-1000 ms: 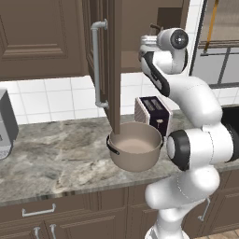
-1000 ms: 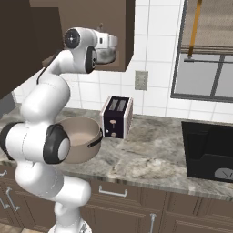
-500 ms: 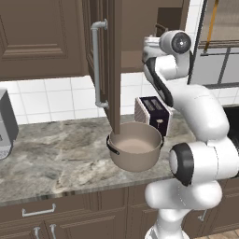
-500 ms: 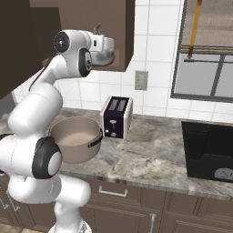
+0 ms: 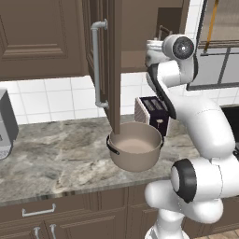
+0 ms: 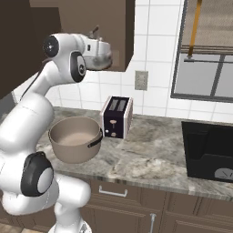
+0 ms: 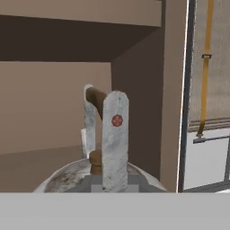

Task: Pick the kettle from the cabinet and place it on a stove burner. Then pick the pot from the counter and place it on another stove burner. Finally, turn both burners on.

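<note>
The silver kettle (image 6: 101, 53) hangs at the mouth of the open dark brown cabinet (image 6: 91, 18), held up by its body. My gripper (image 6: 93, 40) is shut on that body. In the hand view the brown handle stands free above the kettle's (image 7: 63, 180) shiny lid, with the cabinet's (image 7: 54, 112) floor and back wall behind. The beige pot (image 5: 135, 145) stands on the marble counter (image 5: 56, 154) under the cabinet door (image 5: 115, 60); the same pot (image 6: 75, 139) is left of the toaster. The black stove (image 6: 209, 150) lies at the right.
A dark toaster (image 6: 117, 116) stands on the counter between pot and stove, below the kettle. The open door's silver bar handle (image 5: 96, 65) juts out left of my arm. A window with a blind (image 6: 205, 50) is above the stove. A grey appliance (image 5: 7, 123) sits at the far left.
The hand with the kettle has drawn back and a little down at the cabinet mouth. My arm's elbow has swung lower and nearer the base, uncovering the pot in the right base view.
</note>
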